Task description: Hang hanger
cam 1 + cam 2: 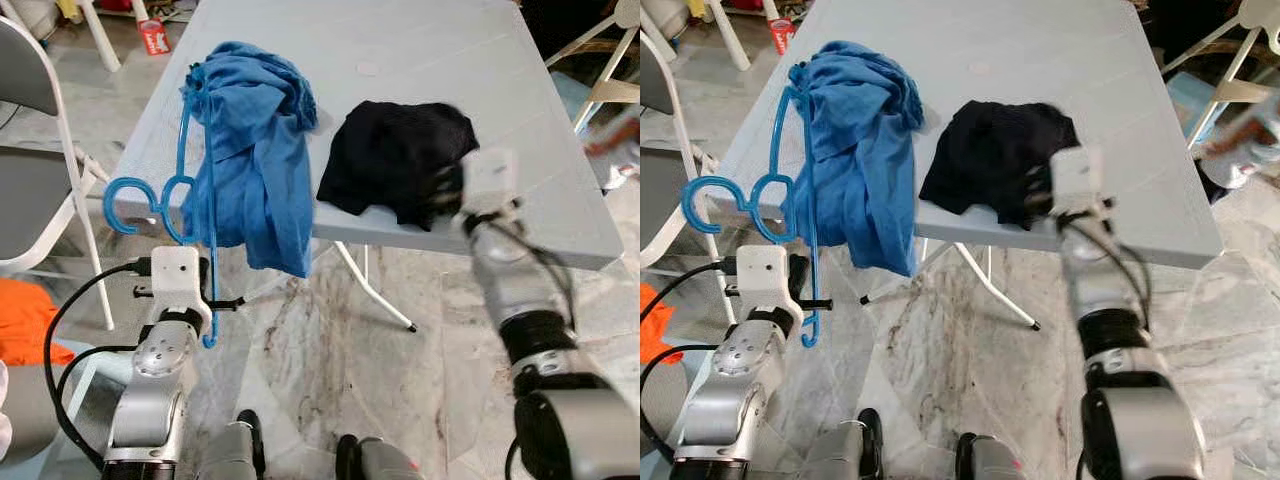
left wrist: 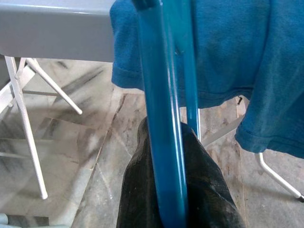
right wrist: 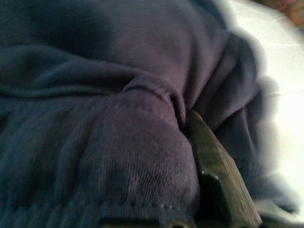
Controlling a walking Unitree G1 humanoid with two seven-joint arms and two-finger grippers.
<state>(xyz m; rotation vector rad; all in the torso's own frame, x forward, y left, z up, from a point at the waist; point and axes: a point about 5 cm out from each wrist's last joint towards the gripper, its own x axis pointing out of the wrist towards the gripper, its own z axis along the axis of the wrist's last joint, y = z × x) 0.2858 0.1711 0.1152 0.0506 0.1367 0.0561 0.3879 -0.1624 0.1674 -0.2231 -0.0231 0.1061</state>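
Note:
A blue plastic hanger (image 1: 188,140) stands upright at the grey table's (image 1: 420,60) near left corner, with two hooks (image 1: 130,205) side by side pointing left. My left gripper (image 1: 200,262) is shut on it in front of the table edge; the left wrist view shows the blue bars (image 2: 166,118) lying along a black finger (image 2: 209,190). A blue shirt (image 1: 255,150) drapes over the table's front edge right beside the hanger. My right gripper (image 1: 445,195) is pressed into a black garment (image 1: 395,150) near the front edge. Its cloth (image 3: 118,142) is bunched against one finger (image 3: 218,185); the other finger is hidden.
A grey folding chair (image 1: 30,150) stands left of the table, with orange cloth (image 1: 25,320) on the floor beneath it. White chair legs (image 1: 610,80) stand at the far right. The table's white legs (image 1: 375,290) cross under it over a marble floor.

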